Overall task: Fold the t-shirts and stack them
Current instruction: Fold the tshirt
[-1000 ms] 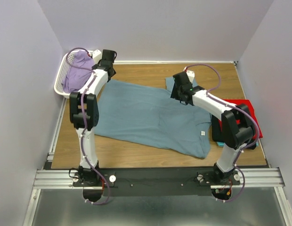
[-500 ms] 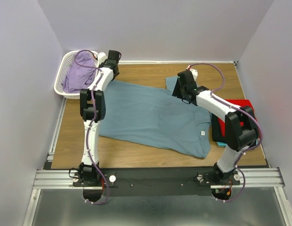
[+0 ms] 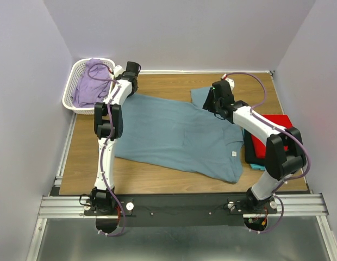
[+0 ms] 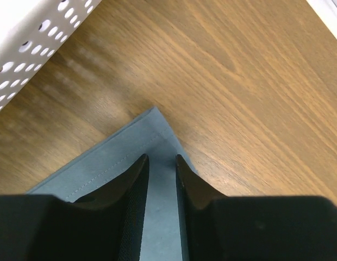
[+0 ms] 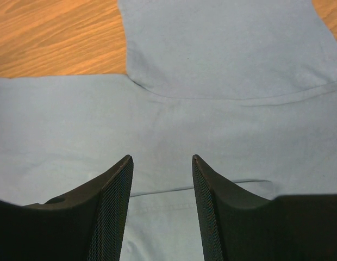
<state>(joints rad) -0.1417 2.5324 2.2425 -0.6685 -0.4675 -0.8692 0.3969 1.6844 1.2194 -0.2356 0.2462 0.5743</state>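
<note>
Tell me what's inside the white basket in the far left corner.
A crumpled lavender cloth fills the basket, heaped about as high as its rim. The cloth hides the basket's floor and anything that may lie beneath it.

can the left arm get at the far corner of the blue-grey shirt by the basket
Probably yes: the left gripper is closing right at that shirt corner, nothing covers it, and the basket stands clear to one side.

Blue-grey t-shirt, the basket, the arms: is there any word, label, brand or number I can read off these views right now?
No text can be read in any view.
White neck label on the blue-grey t-shirt: too small in the top view to read.
Both wrist views: no writing at all.
</note>
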